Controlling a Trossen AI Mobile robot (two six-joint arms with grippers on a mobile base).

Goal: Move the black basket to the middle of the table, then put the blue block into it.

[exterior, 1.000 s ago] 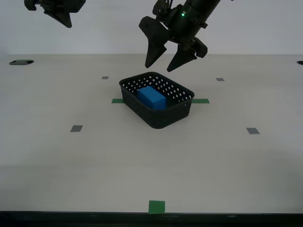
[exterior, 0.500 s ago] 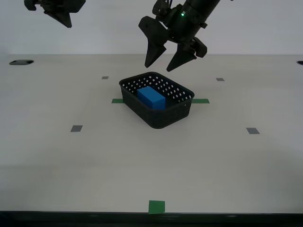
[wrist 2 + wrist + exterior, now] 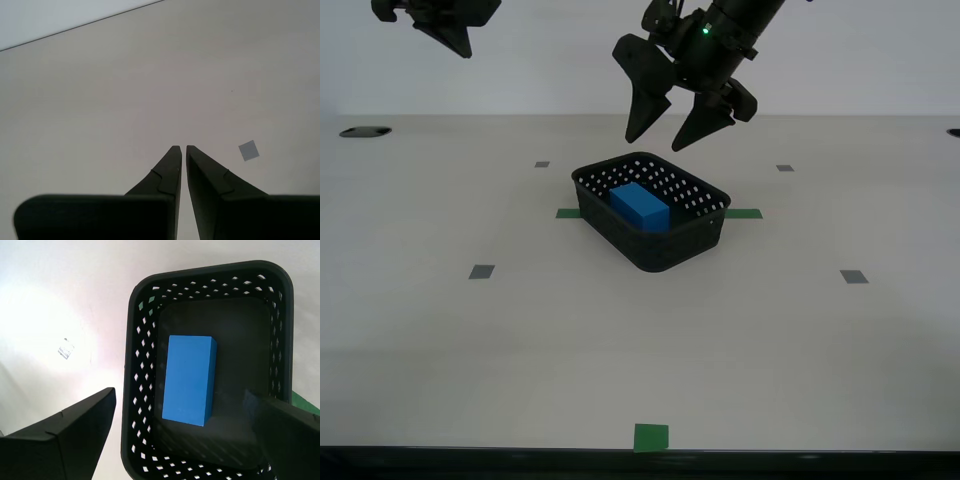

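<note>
Nothing's shifted: my first gripper (image 3: pixel 678 124) still hangs spread above the black basket (image 3: pixel 651 211) (blue block (image 3: pixel 640 207) inside); my second gripper (image 3: pixel 181 149) pressed together.

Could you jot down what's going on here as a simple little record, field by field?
Basket: black basket sits mid-table, across a green tape strip
Block: blue block lies flat inside the basket
First gripper: my first gripper hovers above the basket, jaws apart, holding nothing
Second gripper: my second gripper is raised over bare table, jaws nearly together, holding nothing
Task state: block is in the basket
</note>
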